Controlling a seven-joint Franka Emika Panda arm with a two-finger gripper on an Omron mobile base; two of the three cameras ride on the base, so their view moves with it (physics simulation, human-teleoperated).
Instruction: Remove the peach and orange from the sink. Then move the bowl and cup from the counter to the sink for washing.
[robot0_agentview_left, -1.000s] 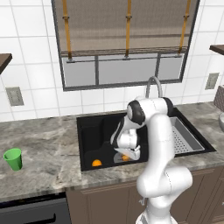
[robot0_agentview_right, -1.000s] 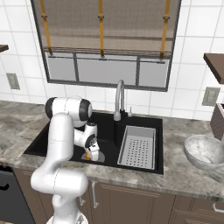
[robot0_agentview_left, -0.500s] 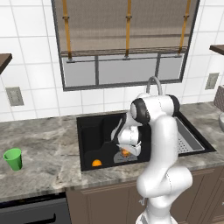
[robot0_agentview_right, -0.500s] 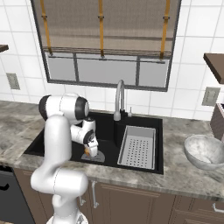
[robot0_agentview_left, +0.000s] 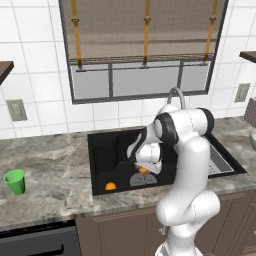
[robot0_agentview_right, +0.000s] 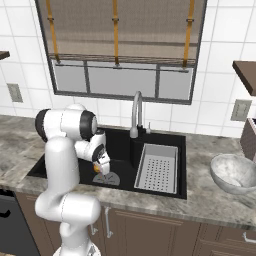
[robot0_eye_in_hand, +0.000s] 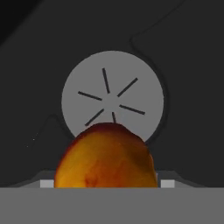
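Low inside the black sink (robot0_agentview_left: 106, 149) (robot0_agentview_right: 121, 144), my gripper (robot0_agentview_left: 144, 173) (robot0_agentview_right: 98, 170) (robot0_eye_in_hand: 106, 184) is shut on the peach (robot0_agentview_left: 143, 170) (robot0_agentview_right: 97, 168) (robot0_eye_in_hand: 105, 157), a mottled reddish-orange fruit. It hangs just above the grey drain plate (robot0_eye_in_hand: 113, 94). The plain orange (robot0_agentview_left: 110, 186) lies on the basin floor at the front left, apart from the hand. On the counter far to the left stands the green cup (robot0_agentview_left: 15, 181). The whitish-grey bowl (robot0_agentview_right: 234, 172) rests on the counter right of the sink.
A curved silver faucet (robot0_agentview_left: 175, 95) (robot0_agentview_right: 136, 112) rises behind the basin. A perforated grey drainer tray (robot0_agentview_right: 157, 167) (robot0_agentview_left: 218, 161) fills the sink's right part. Marble counter (robot0_agentview_left: 50, 165) runs along both sides, with a tiled wall and window behind.
The hand has risen a little inside the sink with the peach between its fingers. The orange, cup and bowl have not moved.
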